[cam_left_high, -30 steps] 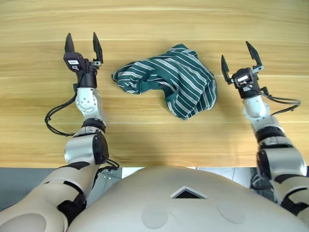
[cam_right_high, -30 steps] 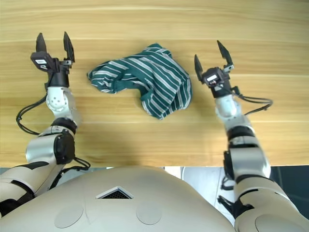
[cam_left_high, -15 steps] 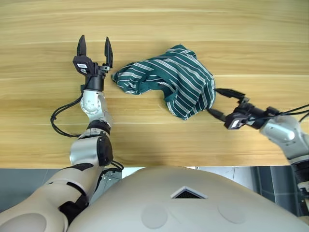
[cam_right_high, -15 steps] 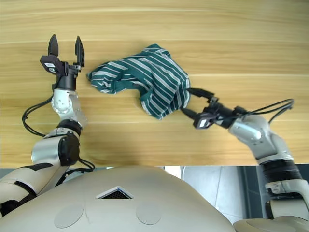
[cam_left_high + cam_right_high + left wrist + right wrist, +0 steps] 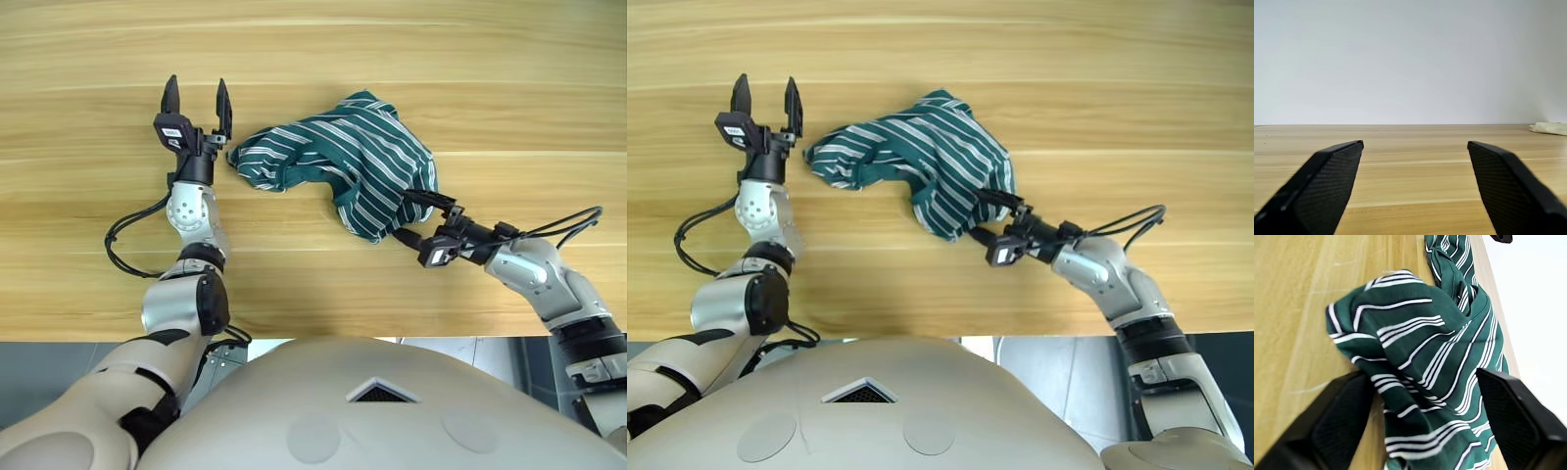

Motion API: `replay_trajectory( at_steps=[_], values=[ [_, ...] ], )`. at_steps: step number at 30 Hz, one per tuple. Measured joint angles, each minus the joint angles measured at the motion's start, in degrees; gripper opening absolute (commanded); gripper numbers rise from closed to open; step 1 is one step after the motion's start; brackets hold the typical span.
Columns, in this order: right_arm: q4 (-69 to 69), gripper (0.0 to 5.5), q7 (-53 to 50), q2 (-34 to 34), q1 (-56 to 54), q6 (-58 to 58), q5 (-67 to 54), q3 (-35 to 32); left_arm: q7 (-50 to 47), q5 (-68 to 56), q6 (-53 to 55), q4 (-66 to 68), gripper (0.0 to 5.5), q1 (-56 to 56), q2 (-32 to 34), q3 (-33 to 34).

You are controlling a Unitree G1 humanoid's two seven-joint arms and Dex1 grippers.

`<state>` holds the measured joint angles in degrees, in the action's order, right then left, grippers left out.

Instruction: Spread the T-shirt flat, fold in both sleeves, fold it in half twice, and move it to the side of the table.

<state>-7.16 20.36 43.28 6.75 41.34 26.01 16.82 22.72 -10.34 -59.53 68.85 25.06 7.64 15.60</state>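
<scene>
Green T-shirt [image 5: 362, 157] crumpled; right gripper [image 5: 402, 213] gapes at its edge, left gripper [image 5: 197, 93] wide beside it; closing may pinch several layers.

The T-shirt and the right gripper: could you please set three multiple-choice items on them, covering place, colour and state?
1. Where is the right gripper? A. at the T-shirt's near right edge B. above its middle C. at its left end
2. The T-shirt is: A. plain red B. green with white stripes C. yellow with dots
3. The T-shirt lies: A. spread flat B. neatly folded C. crumpled in a heap
Answers: 1 A, it is open around that edge; 2 B, the stripes show; 3 C, the cloth is bunched.
</scene>
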Motion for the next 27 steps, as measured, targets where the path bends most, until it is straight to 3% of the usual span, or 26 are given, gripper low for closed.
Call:
replay_trajectory(
  at_steps=[15,23,27],
  values=[
    [0.16,0.24,0.50,1.06,3.06,-2.48,0.71,-0.51,0.05,-0.03,-0.01,-0.06,3.98,0.00,-0.03,0.48],
    [0.11,0.03,0.75,1.02,3.22,-2.47,-0.70,-1.14,-0.18,0.66,-1.40,-1.04,3.98,-0.72,0.70,0.48],
    [-3.94,0.03,0.81,3.00,2.97,-0.90,-9.39,-7.62,3.18,-1.16,-4.26,-7.04,3.98,-4.97,4.58,0.60]
  ],
)
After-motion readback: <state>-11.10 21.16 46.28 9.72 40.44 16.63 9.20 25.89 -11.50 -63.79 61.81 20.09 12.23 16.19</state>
